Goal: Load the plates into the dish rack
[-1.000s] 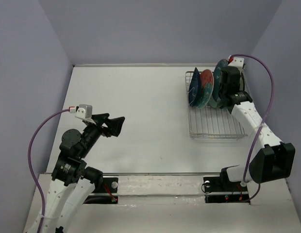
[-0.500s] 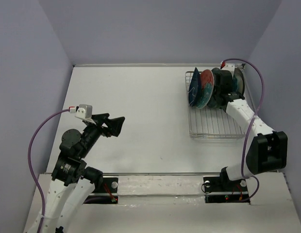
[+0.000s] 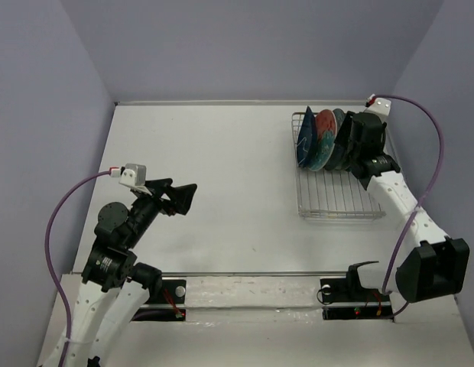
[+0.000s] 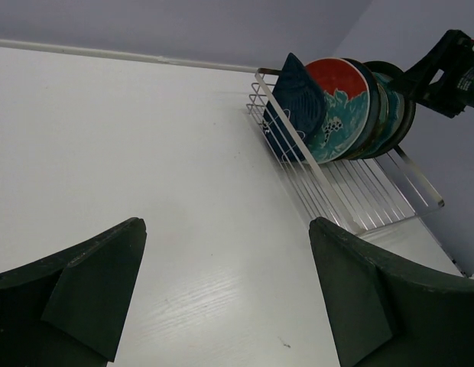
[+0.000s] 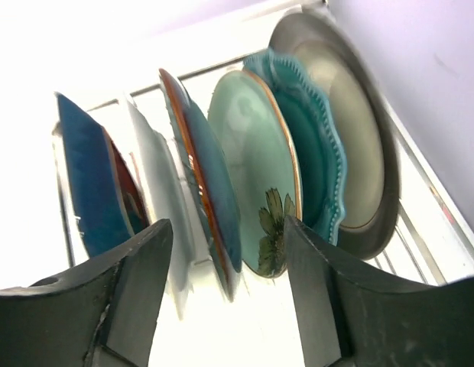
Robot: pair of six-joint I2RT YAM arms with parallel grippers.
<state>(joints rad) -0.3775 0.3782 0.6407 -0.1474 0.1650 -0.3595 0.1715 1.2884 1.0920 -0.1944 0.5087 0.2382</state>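
My right jaws are apart and hold nothing. They hang close by the plates, which stand on edge at the far end of the dish rack (image 3: pixel 336 202): navy plate (image 5: pixel 88 183), red plate (image 5: pixel 210 176), blue plate with a brown edge, mint-green plate (image 5: pixel 256 160), teal plate (image 5: pixel 317 145) and a big grey plate (image 5: pixel 359 153) with a dark rim. I count at least six.

To do this well, I should pull the right jaws back slowly and straight, open wide, so they bump no rim. One knock could tip the row. My left jaws are wide apart too, over the bench (image 3: pixel 222 153), well away from the rack.

Plates (image 4: pixel 338 103) upright in rack (image 4: pixel 372 196), at least six
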